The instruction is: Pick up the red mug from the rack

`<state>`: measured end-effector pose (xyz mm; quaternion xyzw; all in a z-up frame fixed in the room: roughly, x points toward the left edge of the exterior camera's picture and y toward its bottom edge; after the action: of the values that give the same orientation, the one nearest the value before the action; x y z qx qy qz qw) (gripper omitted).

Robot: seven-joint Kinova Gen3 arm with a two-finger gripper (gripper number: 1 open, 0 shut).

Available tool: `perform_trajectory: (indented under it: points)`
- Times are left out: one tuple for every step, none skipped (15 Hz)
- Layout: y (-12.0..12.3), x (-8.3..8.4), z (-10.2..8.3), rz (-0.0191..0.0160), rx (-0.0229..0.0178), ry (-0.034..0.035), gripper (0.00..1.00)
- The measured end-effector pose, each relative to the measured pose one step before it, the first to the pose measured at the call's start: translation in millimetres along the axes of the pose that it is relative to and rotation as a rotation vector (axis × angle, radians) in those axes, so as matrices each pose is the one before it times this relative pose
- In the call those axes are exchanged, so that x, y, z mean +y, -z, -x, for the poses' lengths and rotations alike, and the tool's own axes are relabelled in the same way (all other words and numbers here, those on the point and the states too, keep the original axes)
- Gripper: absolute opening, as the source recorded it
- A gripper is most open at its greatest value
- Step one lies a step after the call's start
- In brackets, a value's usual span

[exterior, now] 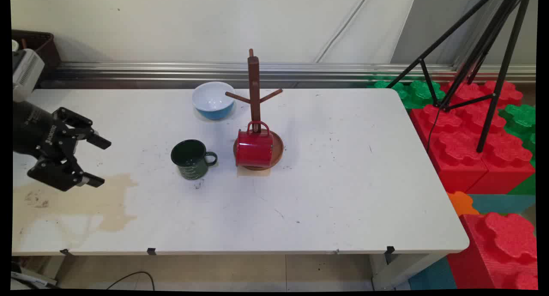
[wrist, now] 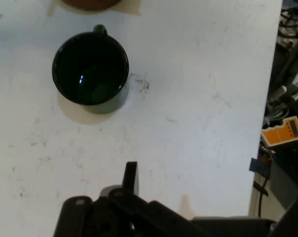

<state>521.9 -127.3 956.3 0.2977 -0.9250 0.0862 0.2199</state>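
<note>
My black gripper [exterior: 101,162] hovers open over the table's left end, with nothing between its fingers. The nearest thing is a dark green mug [exterior: 191,158], upright and empty, a good way to the gripper's right, handle pointing right. In the hand view that mug [wrist: 90,69] sits at the upper left, well beyond one fingertip [wrist: 130,177]. Right of the green mug, a red mug [exterior: 254,149] lies on its side on the round base of a brown wooden mug tree [exterior: 254,90], its handle against the post. A blue bowl [exterior: 212,99] with a white inside stands behind.
A tan shadow [exterior: 85,197] spreads over the white table [exterior: 343,180] beneath the gripper. Big red and green foam blocks [exterior: 467,128] and a black tripod [exterior: 493,51] stand off the table's right end. A dark basket [exterior: 36,45] sits at the back left.
</note>
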Motion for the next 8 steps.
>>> perform_trajectory:
  points:
    - [-1.31, -0.83, -1.96, -0.00392, 0.00633, -0.00014, 1.0]
    - [-2.49, -1.5, -3.35, -0.00517, 0.00967, 0.00059, 1.0]
    - [-2.42, -1.21, -3.14, -0.0036, 0.0085, 0.00044, 1.0]
    - [-2.93, -1.4, -3.52, -0.00431, 0.00963, 0.00094, 1.0]
    - [-2.06, -0.87, -2.36, -0.00264, 0.00652, 0.00092, 1.0]
    - [-3.62, -1.3, -3.86, -0.00436, 0.01064, 0.00196, 1.0]
    - [-4.51, -1.53, -4.67, -0.00473, 0.01253, 0.00266, 1.0]
    - [-5.07, -1.31, -4.71, -0.00403, 0.01241, 0.00325, 1.0]
